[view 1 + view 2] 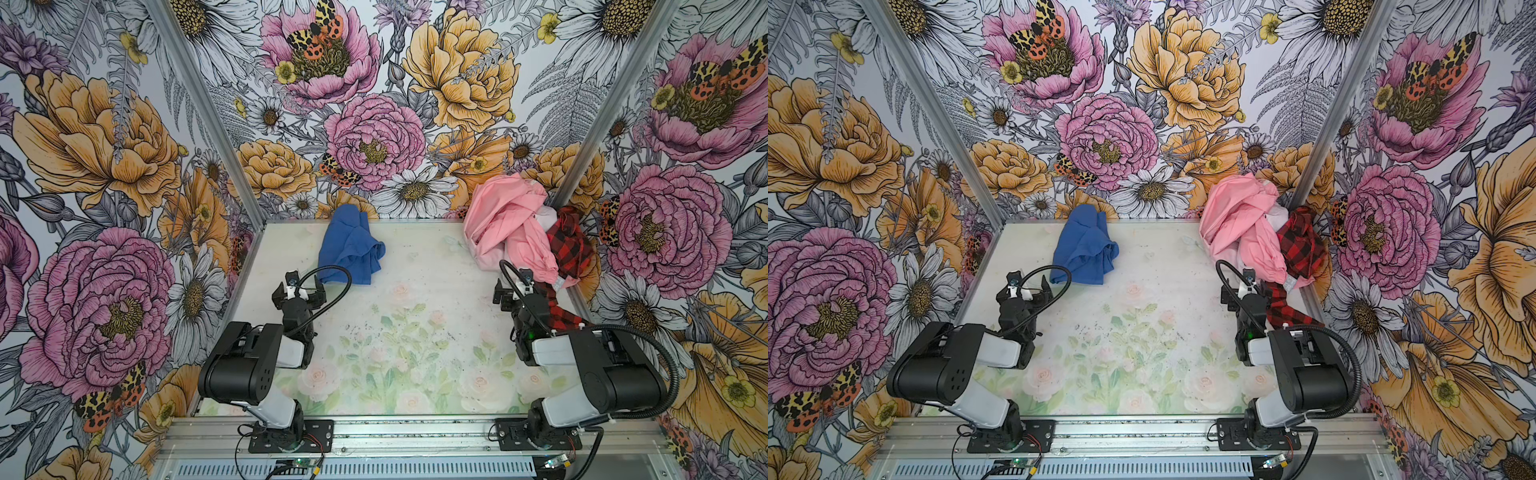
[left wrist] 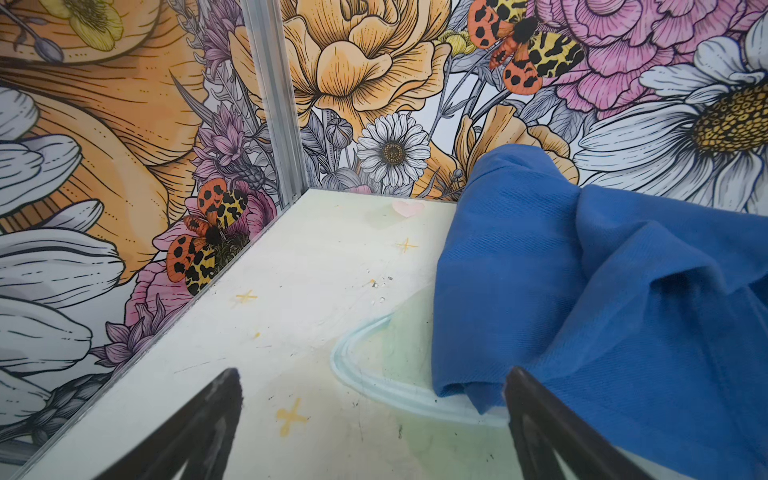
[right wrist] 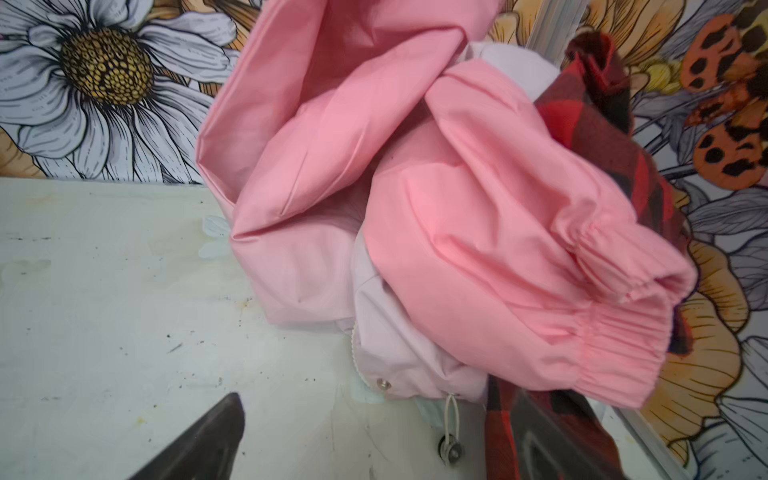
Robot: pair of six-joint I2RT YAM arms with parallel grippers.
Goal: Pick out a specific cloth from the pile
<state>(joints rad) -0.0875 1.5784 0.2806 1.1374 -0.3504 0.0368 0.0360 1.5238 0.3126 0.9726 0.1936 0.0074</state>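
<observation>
On my left, the left gripper (image 1: 299, 292) hangs low over the table (image 1: 419, 270), jaws wide apart and nothing between them. In its wrist view one finger (image 2: 552, 432) sits right at the near hem of the blue cloth (image 2: 582, 291); I cannot tell whether it touches. The blue cloth lies crumpled on its own at the back of the table, left of centre, its far end against the back wall, well apart from the pile (image 1: 515, 232). I read that as the picking-out being done: set clear like this, it cannot be confused with anything else.

The middle of the table between them is bare. Further right, the right gripper (image 1: 519, 293) is also spread wide and empty, just in front of the pile, with a checked sleeve (image 3: 498, 432) trailing beside one finger. The pile is heaped into the back right corner, where the walls prop it up.

My count is two arms, two grippers, one blue cloth and one pile. In the pile I make out one pink garment (image 1: 503, 220), one red-and-black checked shirt (image 1: 569, 249), and a patch of white (image 1: 546, 217) that could be a third item or only lining.
</observation>
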